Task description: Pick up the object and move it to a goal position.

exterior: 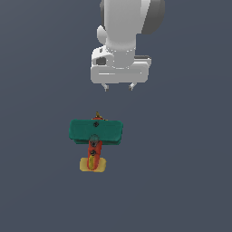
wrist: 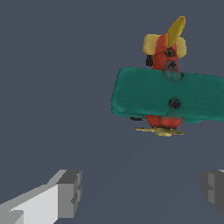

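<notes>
The object is a small toy airplane [exterior: 95, 133] lying on the dark grey floor, with a wide teal wing, a red fuselage with dark screws and a yellow tail. In the wrist view the airplane [wrist: 168, 94] shows its teal wing, yellow tail and a thin yellow propeller. My gripper [exterior: 119, 86] hangs above and behind the plane, a little toward the exterior view's right, apart from it. Its two short fingertips [exterior: 106, 86] stand wide apart with nothing between them. The wrist view shows the gripper [wrist: 142, 190] open, with one grey pad [wrist: 70, 192] on each side.
A plain dark grey floor [exterior: 181, 181] surrounds the plane in both views. The white arm body [exterior: 124, 27] rises above the gripper at the top of the exterior view.
</notes>
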`<move>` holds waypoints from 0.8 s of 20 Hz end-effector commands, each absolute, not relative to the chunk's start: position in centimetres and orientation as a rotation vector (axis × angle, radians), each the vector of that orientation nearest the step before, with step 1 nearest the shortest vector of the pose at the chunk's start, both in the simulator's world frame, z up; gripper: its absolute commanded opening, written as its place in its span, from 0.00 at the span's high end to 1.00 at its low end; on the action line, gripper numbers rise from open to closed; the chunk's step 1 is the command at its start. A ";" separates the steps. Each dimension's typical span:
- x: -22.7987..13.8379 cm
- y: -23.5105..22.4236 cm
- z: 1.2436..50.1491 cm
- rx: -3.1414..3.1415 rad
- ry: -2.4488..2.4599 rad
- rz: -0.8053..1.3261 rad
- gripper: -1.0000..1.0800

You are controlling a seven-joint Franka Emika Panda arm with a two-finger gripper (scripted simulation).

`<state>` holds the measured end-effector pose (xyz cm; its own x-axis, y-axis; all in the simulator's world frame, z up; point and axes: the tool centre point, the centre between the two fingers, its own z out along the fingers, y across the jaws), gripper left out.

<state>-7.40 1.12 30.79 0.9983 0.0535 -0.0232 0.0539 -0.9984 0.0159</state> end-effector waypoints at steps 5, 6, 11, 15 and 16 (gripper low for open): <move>-7.3 1.4 31.1 3.128 0.078 -0.030 0.38; -7.3 1.5 31.2 3.130 0.075 -0.026 0.38; -7.1 0.7 32.0 3.133 0.044 -0.004 0.38; -6.9 -0.7 32.5 3.123 0.016 0.010 0.38; -6.9 -0.9 32.6 3.119 0.011 0.011 0.38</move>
<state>-6.94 -0.49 32.45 0.9999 0.0128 0.0048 0.0127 -0.9998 0.0177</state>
